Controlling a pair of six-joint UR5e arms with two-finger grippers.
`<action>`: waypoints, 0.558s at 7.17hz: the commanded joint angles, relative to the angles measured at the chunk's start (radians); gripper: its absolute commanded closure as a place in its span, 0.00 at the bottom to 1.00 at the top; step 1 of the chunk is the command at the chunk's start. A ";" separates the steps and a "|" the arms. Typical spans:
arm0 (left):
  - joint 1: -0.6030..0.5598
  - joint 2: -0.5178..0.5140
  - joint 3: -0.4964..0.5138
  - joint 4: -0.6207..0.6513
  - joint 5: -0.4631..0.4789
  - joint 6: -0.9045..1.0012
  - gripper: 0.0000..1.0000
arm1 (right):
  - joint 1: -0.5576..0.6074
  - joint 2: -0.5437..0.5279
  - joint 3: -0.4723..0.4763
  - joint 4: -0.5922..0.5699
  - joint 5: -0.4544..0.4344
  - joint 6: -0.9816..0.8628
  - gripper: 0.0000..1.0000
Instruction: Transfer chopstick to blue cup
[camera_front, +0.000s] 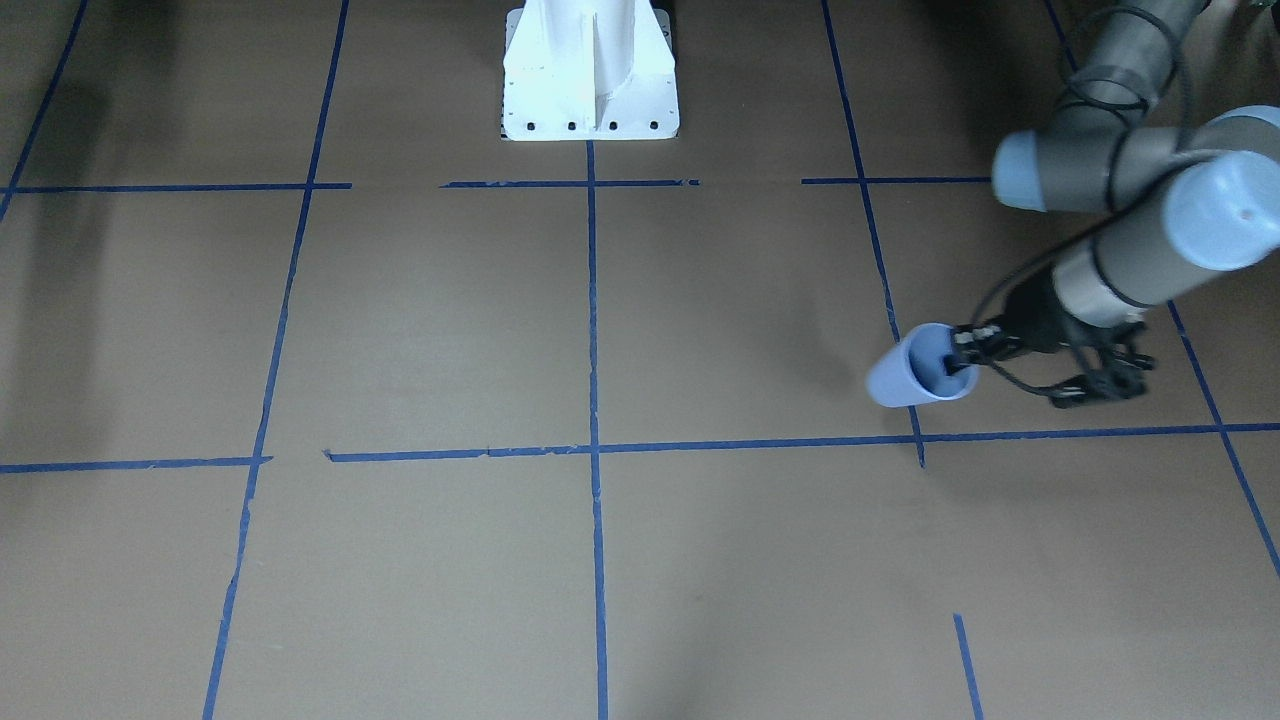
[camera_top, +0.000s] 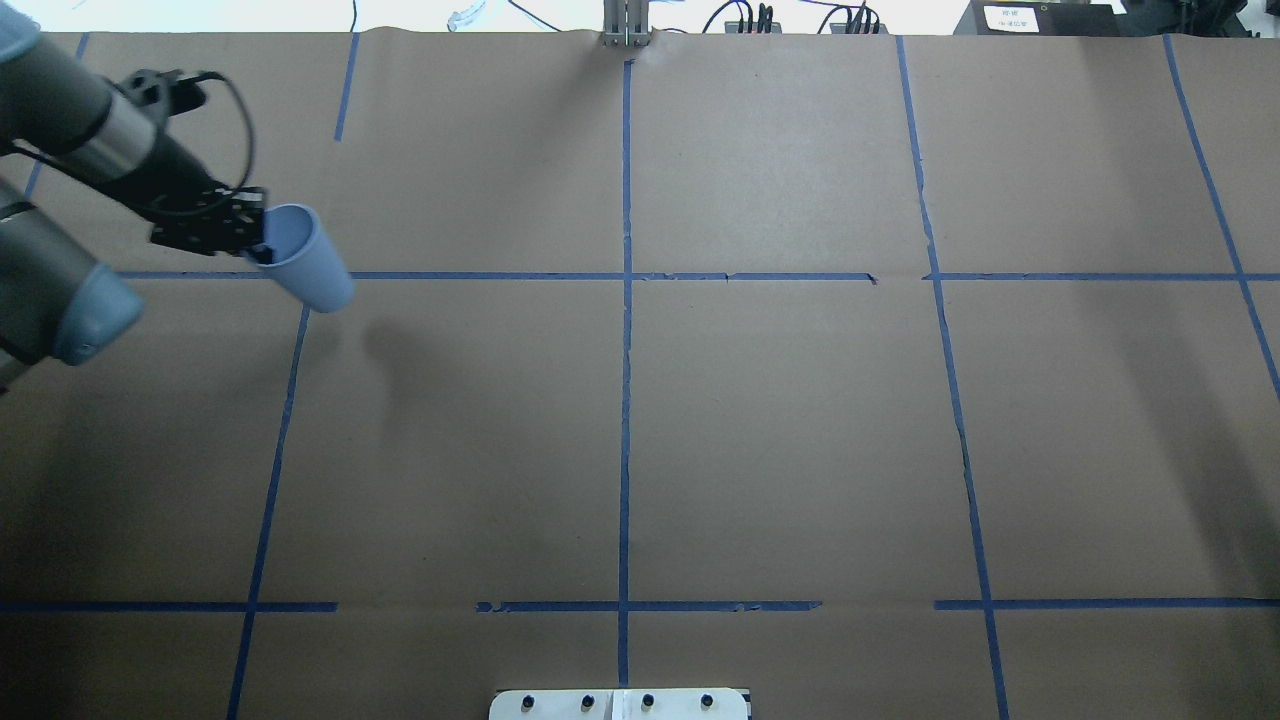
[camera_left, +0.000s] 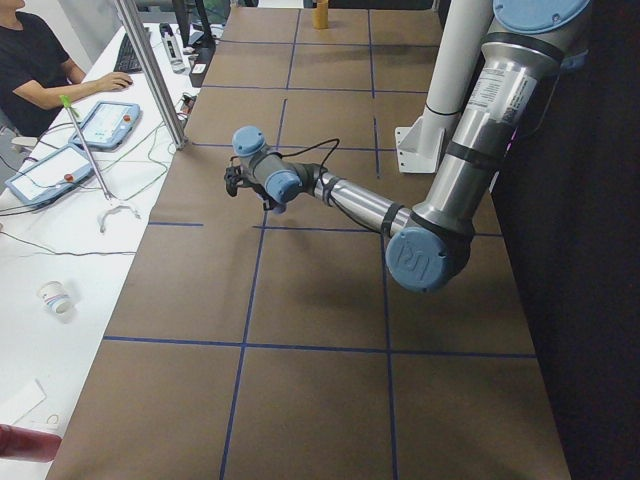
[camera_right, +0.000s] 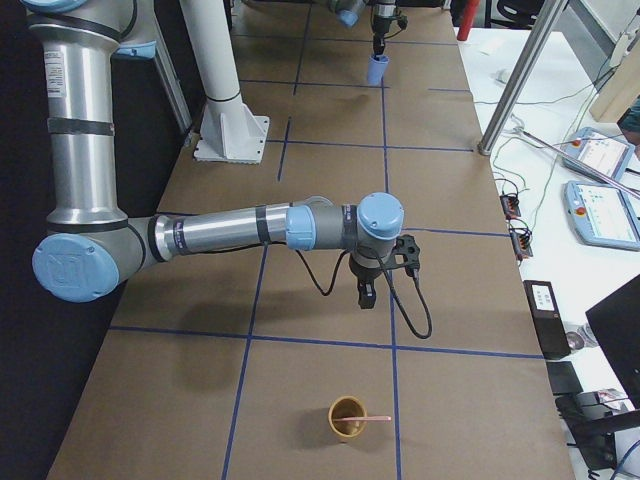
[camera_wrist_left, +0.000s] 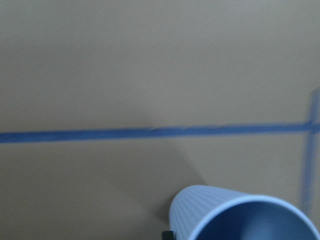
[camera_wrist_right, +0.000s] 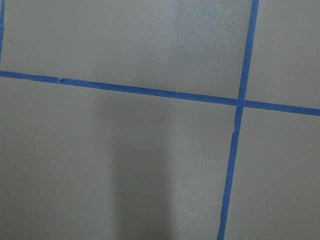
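My left gripper is shut on the rim of the light blue cup, one finger inside it and one outside. It holds the cup tilted above the table at my far left. The smooth cup fills the bottom of the left wrist view. A pale pink chopstick rests in a small brown cup near the table's right end. The chopstick shows only in the exterior right view. My right gripper points down above the table, a short way from the brown cup. I cannot tell whether it is open.
The white robot pedestal stands at the table's middle rear. Blue tape lines grid the brown table. An operator and teach pendants are at a side bench, where a paper cup stands.
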 joint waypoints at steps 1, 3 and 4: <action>0.188 -0.194 -0.021 0.004 0.173 -0.310 1.00 | -0.004 0.001 -0.001 0.000 0.000 0.000 0.00; 0.344 -0.346 0.040 0.056 0.389 -0.328 1.00 | -0.023 0.004 0.000 0.002 0.000 0.000 0.00; 0.359 -0.433 0.116 0.099 0.400 -0.327 1.00 | -0.025 0.005 0.002 0.002 0.000 0.000 0.00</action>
